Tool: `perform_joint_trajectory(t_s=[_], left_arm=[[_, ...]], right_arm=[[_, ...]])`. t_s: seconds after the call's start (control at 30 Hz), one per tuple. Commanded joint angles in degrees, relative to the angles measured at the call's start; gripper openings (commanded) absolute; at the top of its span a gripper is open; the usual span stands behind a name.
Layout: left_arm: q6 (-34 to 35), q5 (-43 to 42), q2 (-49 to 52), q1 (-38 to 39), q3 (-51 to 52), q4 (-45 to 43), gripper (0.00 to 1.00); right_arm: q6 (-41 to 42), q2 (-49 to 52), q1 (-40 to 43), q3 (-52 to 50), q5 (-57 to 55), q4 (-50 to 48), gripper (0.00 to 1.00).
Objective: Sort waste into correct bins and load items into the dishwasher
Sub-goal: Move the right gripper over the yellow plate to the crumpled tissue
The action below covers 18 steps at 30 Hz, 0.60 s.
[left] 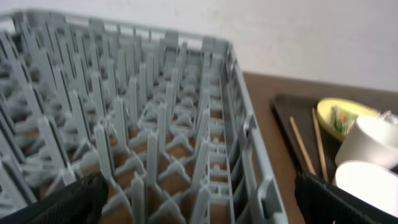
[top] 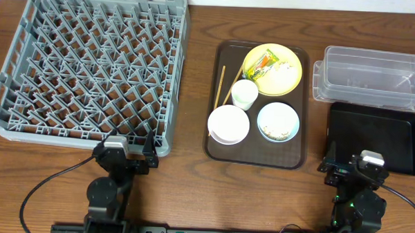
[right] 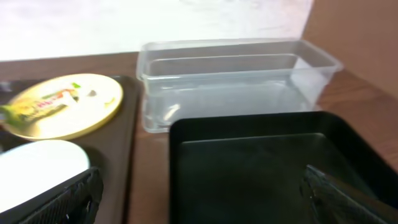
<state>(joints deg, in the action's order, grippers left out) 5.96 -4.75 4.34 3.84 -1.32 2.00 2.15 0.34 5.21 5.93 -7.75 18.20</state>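
Note:
The grey dishwasher rack (top: 92,64) fills the left of the table. On a brown serving tray (top: 258,156) sit a yellow plate (top: 292,61) with a yellow-green wrapper (top: 262,63) and white bits, a white cup (top: 245,94), a white bowl (top: 228,124), a light blue bowl (top: 278,115) holding beige crumbs, and chopsticks (top: 220,86). The clear tub (top: 371,77) and black tray (top: 376,136) lie at the right. My left gripper (top: 127,147) (left: 201,205) is open over the rack's (left: 155,124) near right corner. My right gripper (top: 353,165) (right: 202,199) is open at the black tray's (right: 261,155) near left corner. Both hold nothing.
The rack's right wall (left: 249,143) stands between my left gripper and the brown tray. A strip of bare wood (top: 317,134) separates the brown tray from the two bins. The clear tub (right: 230,81) lies directly behind the black tray.

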Motion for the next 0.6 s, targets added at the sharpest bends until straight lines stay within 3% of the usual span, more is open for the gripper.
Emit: perform_joint_trajectory(t_s=[0.0,0.27,0.57], left_arm=[[1.0,-2.3,4.0,-0.3,-1.6,3.1,0.98],[1.2,-2.3,21.0,-0.3,-14.7,7.7,0.98],[1.2,-2.3,38.0,-0.3,-27.4,12.6,0.98]], right_arm=[[3.6,0.2,-0.3,0.1,7.8,0.3,0.99],[6.0,5.6,-0.4,6.6,9.3,6.0,0.99],[5.0,23.8,-0.3,21.7,9.3,13.5,0.99]])
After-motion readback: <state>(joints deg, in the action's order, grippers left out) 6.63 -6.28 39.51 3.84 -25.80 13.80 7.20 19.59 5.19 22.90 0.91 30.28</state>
